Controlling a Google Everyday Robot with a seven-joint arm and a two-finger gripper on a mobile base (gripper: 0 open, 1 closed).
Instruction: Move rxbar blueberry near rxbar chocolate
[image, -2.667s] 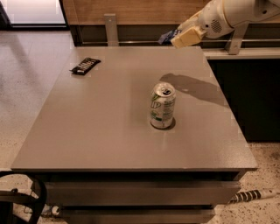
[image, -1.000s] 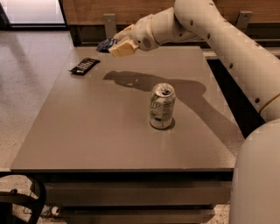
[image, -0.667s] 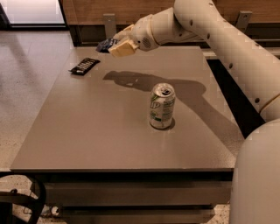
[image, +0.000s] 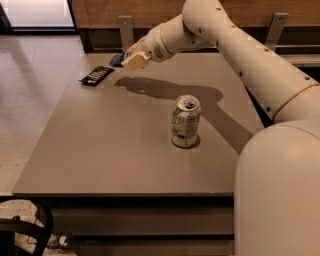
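Observation:
The rxbar chocolate (image: 96, 75), a flat black-wrapped bar with white lettering, lies near the table's far left edge. My gripper (image: 129, 59) hangs above the table's far left part, just right of that bar, and is shut on the rxbar blueberry (image: 118, 59), whose dark blue wrapper sticks out to the left of the fingers (image: 136, 61). The blue bar is held in the air, a short way from the black bar.
A green and white drink can (image: 185, 121) stands upright right of the table's centre. The grey table (image: 110, 150) ends at its left edge beside the black bar. A wooden wall with metal brackets runs behind. A dark chair part (image: 22, 230) shows at bottom left.
My arm swung from the far right across to the far left with the blue bar held. In the last second it has moved slightly lower and closer to the black bar.

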